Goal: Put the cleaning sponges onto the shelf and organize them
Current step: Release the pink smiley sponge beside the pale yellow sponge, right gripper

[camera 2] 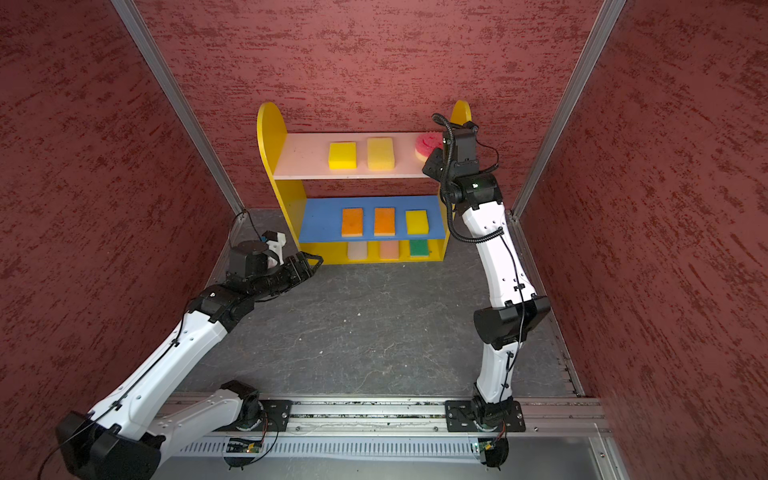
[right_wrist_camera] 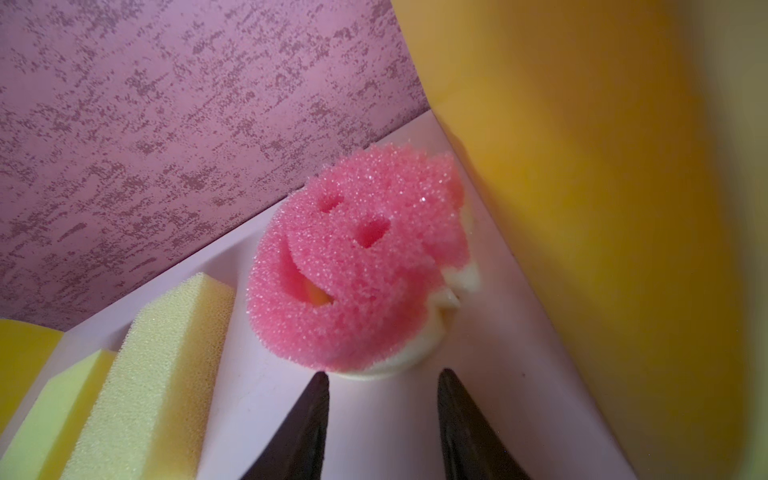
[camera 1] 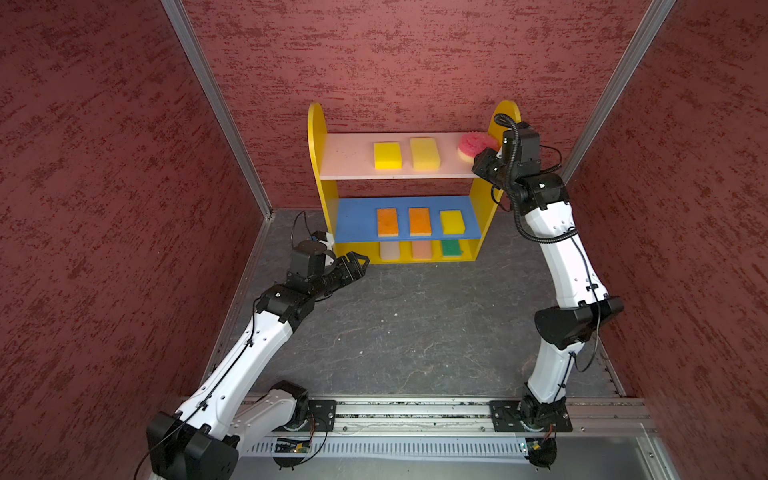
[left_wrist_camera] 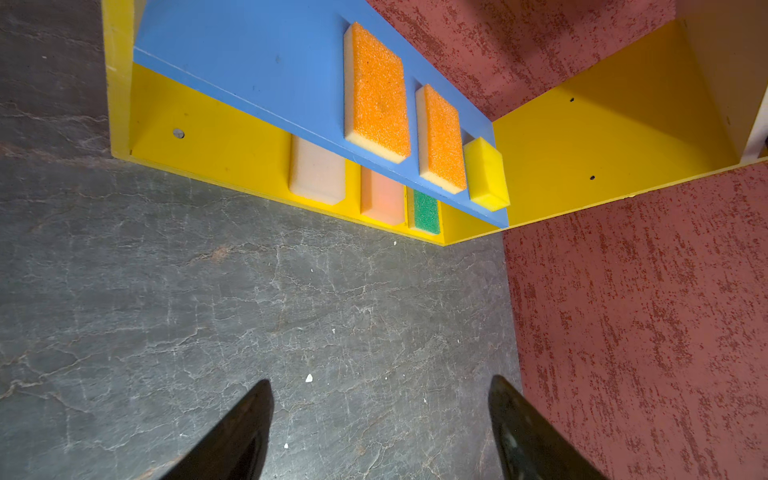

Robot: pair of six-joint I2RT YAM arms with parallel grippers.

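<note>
In both top views the shelf (camera 1: 316,137) carries nine sponges, three to a board: two yellow sponges (camera 1: 387,156) and the pink sponge (camera 1: 476,145) on top, two orange sponges (camera 1: 387,221) and a small yellow sponge (camera 1: 451,221) in the middle, and a cream sponge (camera 1: 390,250), peach sponge (camera 1: 422,249) and green sponge (camera 1: 451,248) below. No sponge lies on the worktop (camera 1: 415,324). The left wrist view shows the left fingers (left_wrist_camera: 245,419) wide apart over bare worktop, holding nothing. The right wrist view shows the right fingers (right_wrist_camera: 307,415) apart, their tips just short of the pink sponge (smiley side up, close beside the yellow side panel (right_wrist_camera: 582,208)), gripping nothing. Placing looks finished, but the next move calls for the right fingers to close on that sponge and adjust it before opening again.
</note>
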